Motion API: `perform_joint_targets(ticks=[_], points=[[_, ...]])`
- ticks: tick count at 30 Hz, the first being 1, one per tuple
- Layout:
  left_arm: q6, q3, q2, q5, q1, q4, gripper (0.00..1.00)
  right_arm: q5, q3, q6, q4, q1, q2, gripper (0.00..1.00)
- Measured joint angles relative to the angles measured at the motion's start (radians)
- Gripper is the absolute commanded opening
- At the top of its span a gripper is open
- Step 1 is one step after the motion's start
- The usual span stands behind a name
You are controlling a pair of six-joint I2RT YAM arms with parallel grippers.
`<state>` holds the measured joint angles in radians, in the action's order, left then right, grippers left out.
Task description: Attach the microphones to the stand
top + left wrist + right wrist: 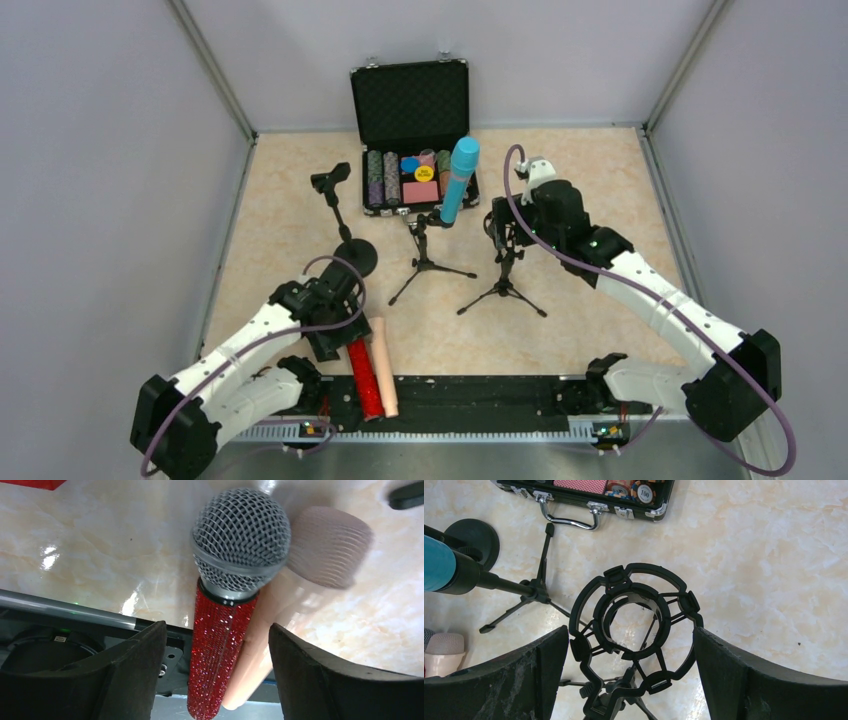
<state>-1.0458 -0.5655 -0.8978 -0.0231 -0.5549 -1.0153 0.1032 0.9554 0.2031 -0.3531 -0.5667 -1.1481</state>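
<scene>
The glittery red microphone (220, 645) with a silver mesh head lies at the table's near edge, and the peach microphone (280, 615) lies against it. My left gripper (216, 630) is open and straddles the red handle, with its right finger over the peach one. The light blue microphone (460, 180) sits clipped in the middle tripod stand (428, 262). My right gripper (630, 632) holds the black shock-mount ring (634, 615) of the right tripod stand (503, 285), a finger against each side. In the top view the left gripper (335, 338) hangs over the red microphone (365, 382) and the peach one (383, 365).
A round-base stand (345, 240) with an empty clip stands at the left. An open black case (412, 135) of poker chips sits at the back. A black rail (470, 400) runs along the near edge under the microphone handles.
</scene>
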Motion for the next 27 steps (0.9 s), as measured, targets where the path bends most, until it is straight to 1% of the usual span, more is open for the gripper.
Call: perform_joint_targets(ticks=[5,10,21,23,25,26,27], points=[[0.003,0.011,-0.073,-0.024,0.000,0.016,0.66,0.000,0.000,0.000,0.002,0.000,0.000,0.91],[0.009,0.012,-0.116,-0.050,0.000,0.043,0.61,0.000,0.000,0.000,0.002,0.000,0.000,0.91],[0.027,0.015,-0.204,-0.088,0.000,0.119,0.57,-0.001,0.000,0.000,0.009,0.000,-0.007,0.91],[0.030,0.017,-0.225,-0.096,0.000,0.130,0.52,-0.001,0.000,0.000,0.009,0.000,-0.007,0.91],[0.034,0.018,-0.240,-0.100,-0.002,0.137,0.45,-0.001,0.000,0.000,0.010,0.000,-0.007,0.91],[0.039,0.018,-0.248,-0.102,-0.002,0.141,0.39,-0.001,0.000,0.000,0.009,0.000,-0.007,0.91],[0.046,0.018,-0.254,-0.101,-0.003,0.144,0.37,-0.001,0.000,0.000,0.009,0.000,-0.007,0.91]])
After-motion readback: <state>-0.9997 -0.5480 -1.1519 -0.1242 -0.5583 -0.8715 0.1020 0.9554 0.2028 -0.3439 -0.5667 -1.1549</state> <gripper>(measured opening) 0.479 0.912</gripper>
